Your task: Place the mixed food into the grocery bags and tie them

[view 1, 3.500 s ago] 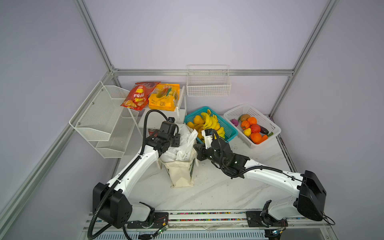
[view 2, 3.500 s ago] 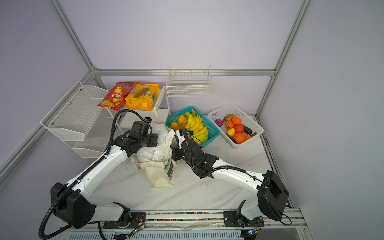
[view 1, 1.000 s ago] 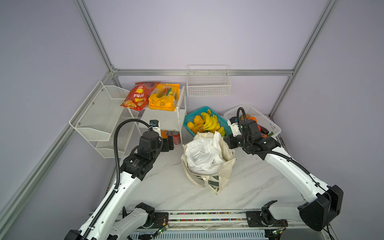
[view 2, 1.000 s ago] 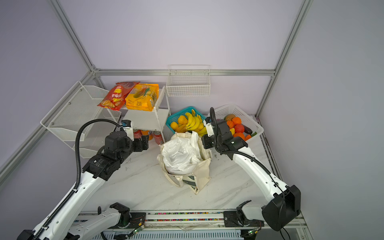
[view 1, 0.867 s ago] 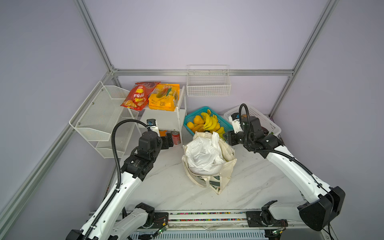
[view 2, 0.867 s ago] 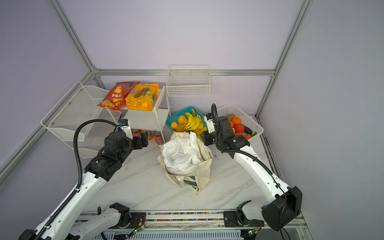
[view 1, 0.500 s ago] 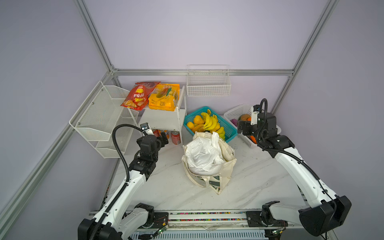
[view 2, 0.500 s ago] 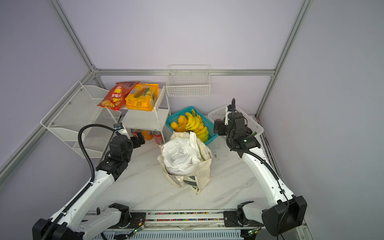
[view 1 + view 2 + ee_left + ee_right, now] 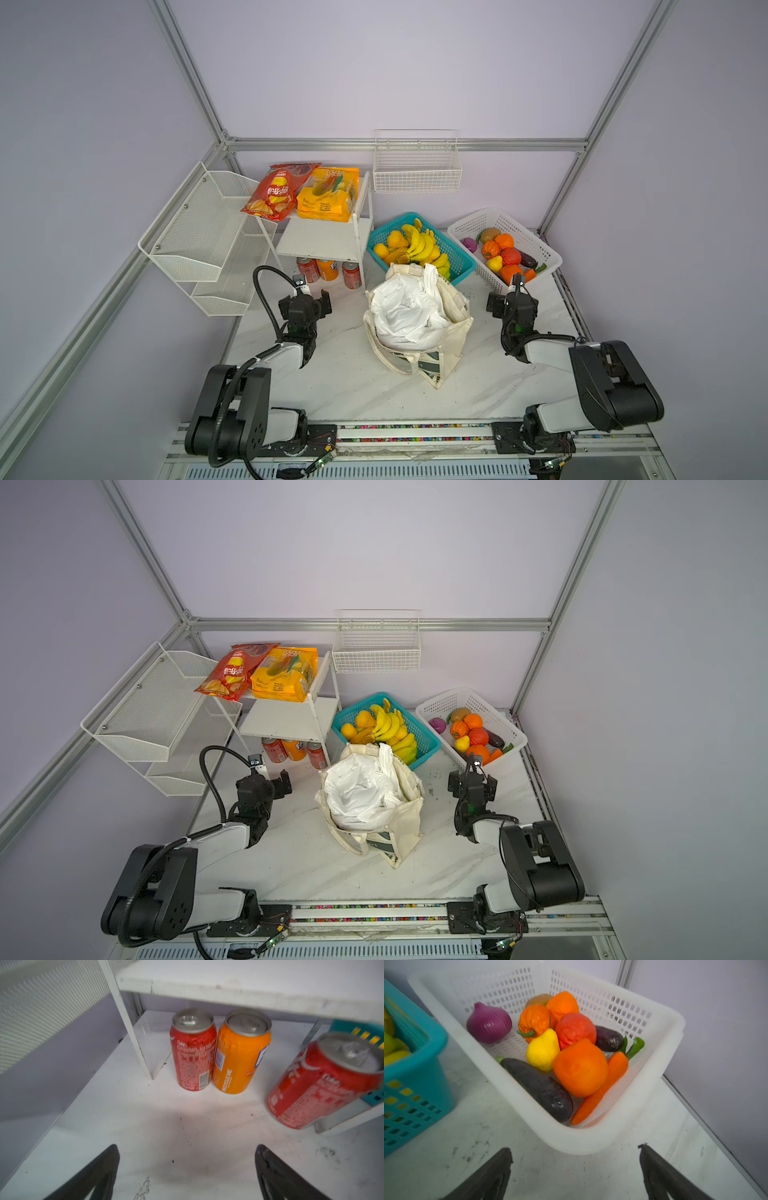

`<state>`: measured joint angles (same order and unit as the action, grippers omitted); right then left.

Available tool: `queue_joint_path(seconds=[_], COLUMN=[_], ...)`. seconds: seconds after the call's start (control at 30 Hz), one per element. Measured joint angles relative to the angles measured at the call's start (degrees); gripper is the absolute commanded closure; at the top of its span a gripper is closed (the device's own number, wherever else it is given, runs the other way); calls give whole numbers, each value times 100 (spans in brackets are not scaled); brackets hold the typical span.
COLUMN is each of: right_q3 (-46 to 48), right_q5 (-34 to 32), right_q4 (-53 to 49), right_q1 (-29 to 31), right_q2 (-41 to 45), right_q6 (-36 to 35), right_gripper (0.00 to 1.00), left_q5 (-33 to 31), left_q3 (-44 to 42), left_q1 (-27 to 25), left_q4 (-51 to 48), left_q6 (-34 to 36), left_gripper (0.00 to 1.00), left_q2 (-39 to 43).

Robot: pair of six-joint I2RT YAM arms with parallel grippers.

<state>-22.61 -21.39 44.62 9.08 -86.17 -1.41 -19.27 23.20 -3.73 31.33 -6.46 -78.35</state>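
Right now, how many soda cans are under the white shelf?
3. A red aluminium can and an orange aluminium can stand together under the white shelf; a second red can stands apart, nearer the teal plastic basket. Others may be hidden.

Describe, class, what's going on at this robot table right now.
A cream tote stands mid-table with a white plastic bag stuffed inside. Neither is held: the left tool hangs open facing soda cans, the right tool open facing the white produce basket. Bananas sit in the teal basket.
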Motion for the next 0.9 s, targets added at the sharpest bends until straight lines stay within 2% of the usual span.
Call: queue_joint_path(seconds=[0.07, 0.23, 0.27, 0.57, 0.9], right_q3=[37, -151, -153, -264, -267], right_q5=[203, 702, 767, 870, 879], right_q4=[824, 2444, 2555, 2758, 2765], right_q1=[-90, -306, -332, -337, -337], right_q2=[-426, -1333, -1484, -1655, -1655], right_q6=[-55, -46, -42, -33, -33], right_gripper=[3, 3, 3, 3, 3], left_q5=[168, 713, 776, 1082, 1143], left_q3=[-72, -166, -190, -197, -197], left_q1=[155, 584, 612, 623, 621], left_q4=[275, 1663, 1657, 2013, 2052], left_q6=[98, 155, 155, 188, 280], left_gripper=[0, 0, 0, 0, 0], left_q2=[-247, -1073, -1134, -1172, -1172])
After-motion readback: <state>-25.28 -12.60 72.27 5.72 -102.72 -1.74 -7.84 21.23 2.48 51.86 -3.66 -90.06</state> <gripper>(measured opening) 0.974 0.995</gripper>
